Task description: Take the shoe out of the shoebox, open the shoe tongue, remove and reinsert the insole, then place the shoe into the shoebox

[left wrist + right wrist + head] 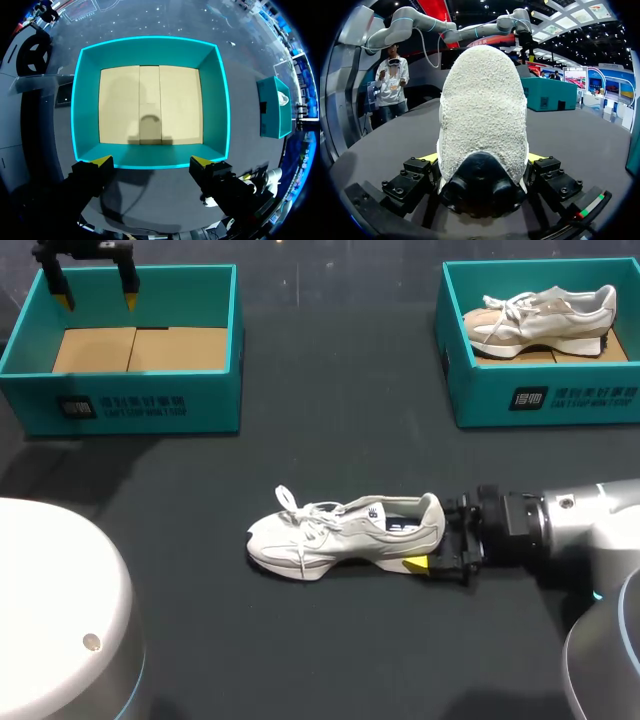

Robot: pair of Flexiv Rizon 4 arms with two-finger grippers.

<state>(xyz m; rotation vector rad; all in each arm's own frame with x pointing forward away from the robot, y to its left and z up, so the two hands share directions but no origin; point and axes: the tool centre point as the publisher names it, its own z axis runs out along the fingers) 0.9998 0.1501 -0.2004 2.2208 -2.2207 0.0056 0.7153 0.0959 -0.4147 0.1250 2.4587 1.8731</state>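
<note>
Here the right claw (481,159) clamps the shoe (340,533) heel, tips mostly hidden; left claw (151,161) gapes wide.

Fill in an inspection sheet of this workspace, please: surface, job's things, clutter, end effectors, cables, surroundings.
Surface: dark table.
Job's things: white shoe on the table's middle, outside both boxes; left shoebox empty, cardboard floor bare; right shoebox holds a second shoe.
Clutter: nothing seen.
End effectors: right end effector shut on the white shoe's heel; left end effector open, above the left shoebox.
Cables: a pale one hanging along a robot arm.
Surroundings: exhibition hall with booths and a person.
</note>
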